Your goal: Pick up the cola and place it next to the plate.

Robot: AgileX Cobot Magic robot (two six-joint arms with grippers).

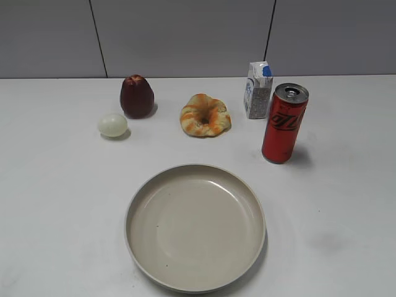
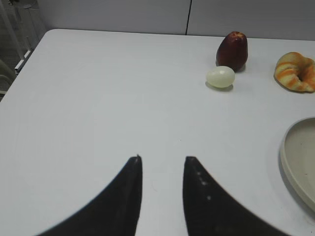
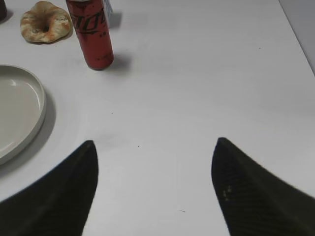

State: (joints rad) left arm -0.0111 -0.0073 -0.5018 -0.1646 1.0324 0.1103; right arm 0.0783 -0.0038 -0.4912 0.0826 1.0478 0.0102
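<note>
The cola (image 1: 284,124), a tall slim red can with black lettering and a silver top, stands upright on the white table, right of centre; it also shows at the top left of the right wrist view (image 3: 93,34). The beige plate (image 1: 137,204) lies at the front centre, a little to the can's left and nearer; its rim shows in the right wrist view (image 3: 42,98) and the left wrist view (image 2: 286,162). My right gripper (image 3: 155,142) is wide open and empty, well short of the can. My left gripper (image 2: 162,158) is open and empty over bare table. Neither gripper appears in the exterior view.
A small white-and-blue carton (image 1: 258,90) stands just behind the can. A bread ring (image 1: 205,116), a dark red fruit (image 1: 137,96) and a pale egg (image 1: 112,125) sit in a row behind the plate. The table's left edge (image 2: 22,64) and right edge (image 3: 295,34) are in view.
</note>
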